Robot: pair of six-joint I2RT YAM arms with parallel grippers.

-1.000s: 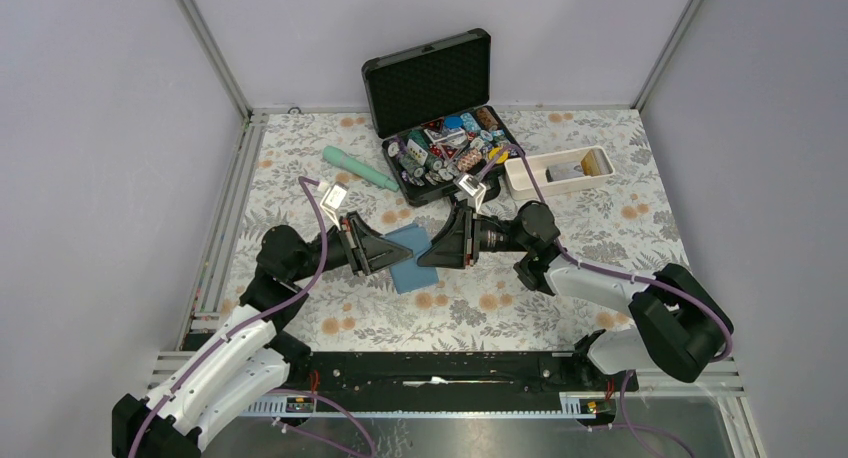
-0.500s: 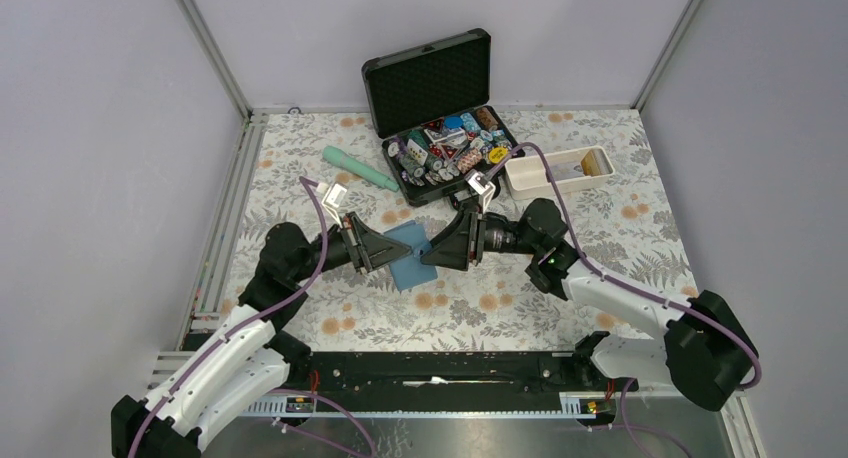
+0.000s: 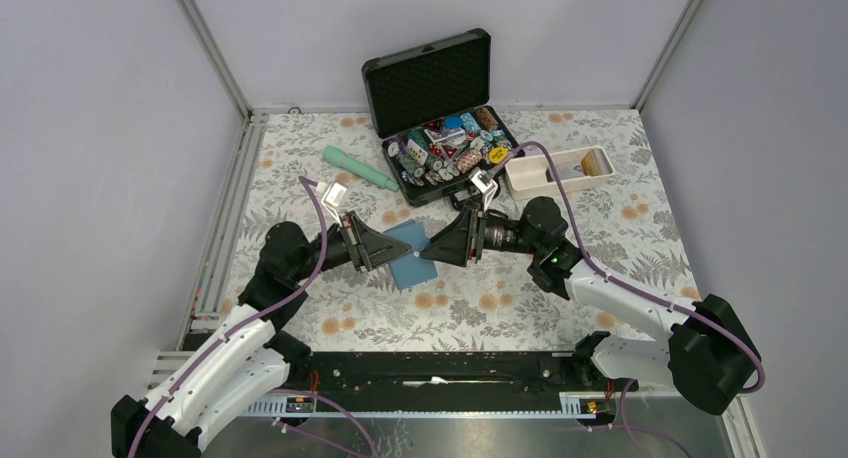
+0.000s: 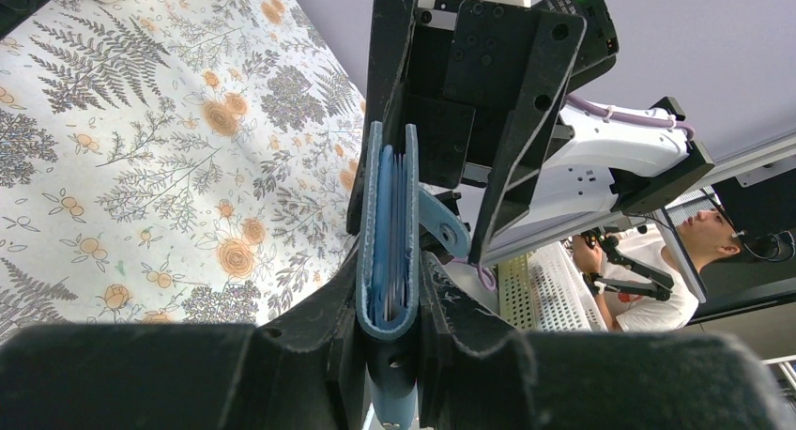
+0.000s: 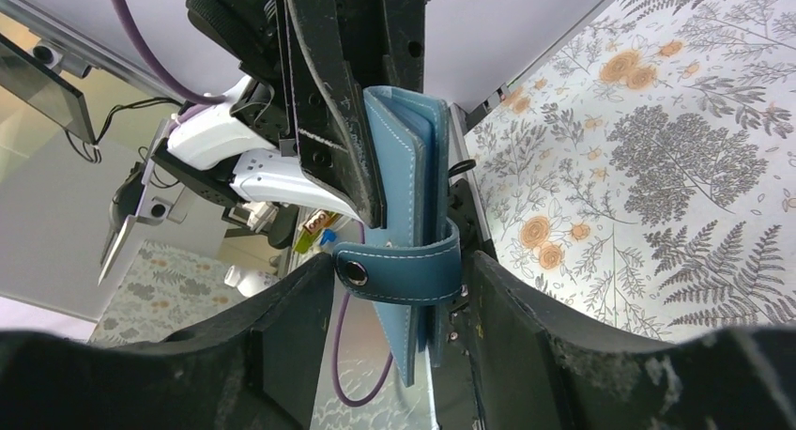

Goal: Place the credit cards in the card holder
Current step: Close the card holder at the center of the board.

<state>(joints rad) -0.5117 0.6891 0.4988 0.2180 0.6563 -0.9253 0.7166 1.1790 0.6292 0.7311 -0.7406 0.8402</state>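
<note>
Top external: floral table (image 3: 300, 168), grey walls (image 3: 100, 128); left jaws gripping card holder (image 3: 410, 260), right jaws released.

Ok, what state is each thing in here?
card holder: folded shut, strap undone, held edge-on.
left fingers: shut on the card holder.
right fingers: open, one on either side of the holder's strap end.
black case: lid open.

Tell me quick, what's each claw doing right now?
Left gripper: closed, gripping the card holder.
Right gripper: open, its jaws standing either side of the card holder, not clamped.
</note>
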